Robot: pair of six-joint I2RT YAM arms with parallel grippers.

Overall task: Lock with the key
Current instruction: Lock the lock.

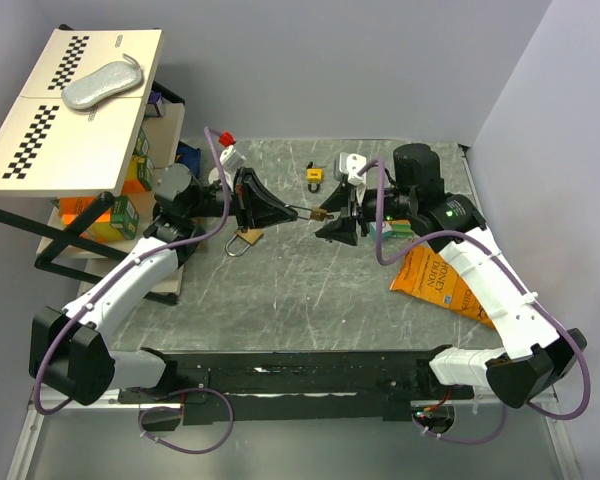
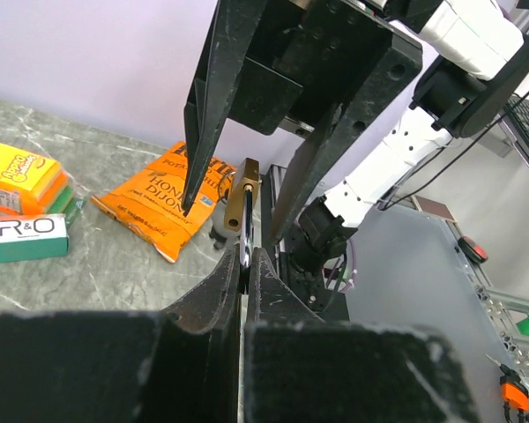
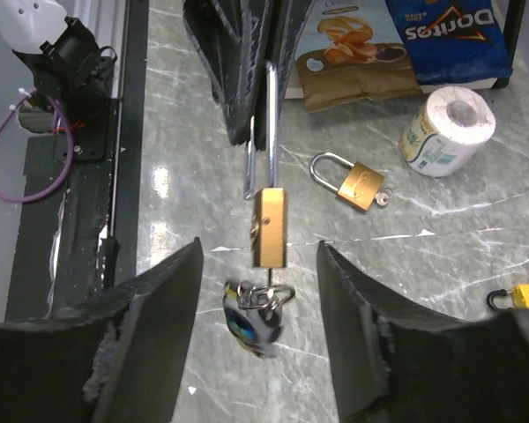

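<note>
Right gripper (image 3: 257, 248) first, since its two dark fingers fill the bottom of its own wrist view. Jaws stand apart, one finger on each side of the padlock (image 3: 269, 227). Grey table (image 3: 176, 132) shows through the gap on both sides, so no contact seen and nothing held.

Padlock: brass body, rectangular, narrow face toward the right wrist camera. Long steel shackle (image 3: 270, 123), seen nearly edge-on. Small dark mark on the brass near the left edge.

From the body's end nearest the right gripper a thin shank runs to a ring and the key (image 3: 249, 322). Key head bluish and blurred; details unreadable.

Position: held off the table at mid-workspace, between the two grippers. Shackle end points to the left gripper (image 2: 245, 257), keyed end to the right one.

Left gripper: fingers pressed together on the shackle, with no gap beyond the steel itself. Its wrist view shows the brass body just beyond the fingertips.

Top view agrees: the two grippers face each other tip to tip, padlock between.

Also on the table:
- second brass padlock (image 3: 357, 183), lying flat with shackle up-left and a key in it
- small yellow padlock (image 3: 525, 293), at the frame edge
- paper roll (image 3: 447, 132)
- orange chip bag (image 1: 440, 285), by the right arm
</note>
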